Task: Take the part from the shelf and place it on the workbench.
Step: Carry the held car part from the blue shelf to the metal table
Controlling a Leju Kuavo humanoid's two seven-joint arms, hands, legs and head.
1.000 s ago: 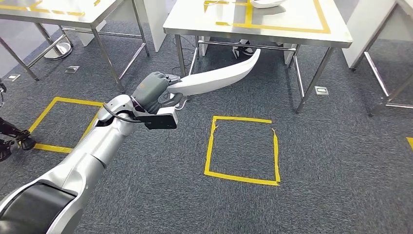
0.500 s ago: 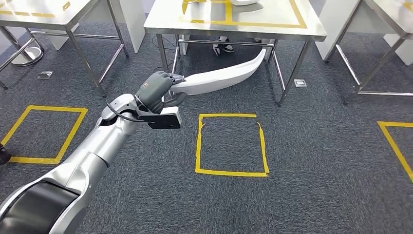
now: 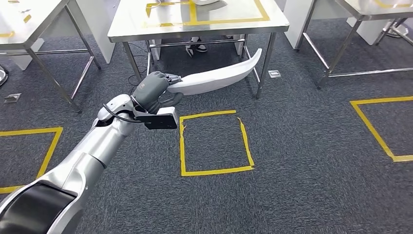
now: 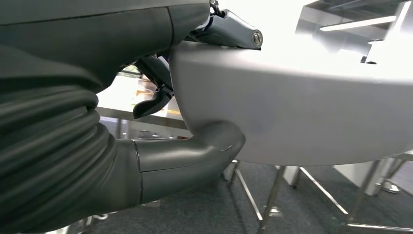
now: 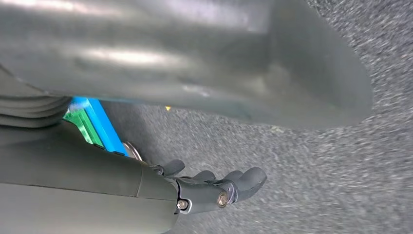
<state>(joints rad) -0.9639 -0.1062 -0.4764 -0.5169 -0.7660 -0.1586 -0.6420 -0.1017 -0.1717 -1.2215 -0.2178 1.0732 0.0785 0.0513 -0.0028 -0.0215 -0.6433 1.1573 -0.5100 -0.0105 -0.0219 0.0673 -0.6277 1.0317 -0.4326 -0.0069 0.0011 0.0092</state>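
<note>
My left hand (image 3: 155,89) holds the part (image 3: 219,76), a long white curved piece, by its near end. My fingers wrap over that end and my thumb (image 4: 195,156) presses the underside, plain in the left wrist view, where the part (image 4: 302,112) runs away from the palm. In the head view the hand sits at about 10 o'clock from the picture's middle. The part stretches from it toward 2 o'clock, rising to a tip that ends just beside the front right leg of the workbench (image 3: 122,31). It hangs in the air over the carpet, below the bench top and touching nothing but my hand. The workbench stands at 12 o'clock, its steel top marked with yellow tape. A yellow tape square (image 3: 215,142) lies on the floor near the middle, at 5 o'clock from my hand. My right hand (image 5: 214,187) hangs over the carpet with fingers loosely curled and apart, nothing in them.
</note>
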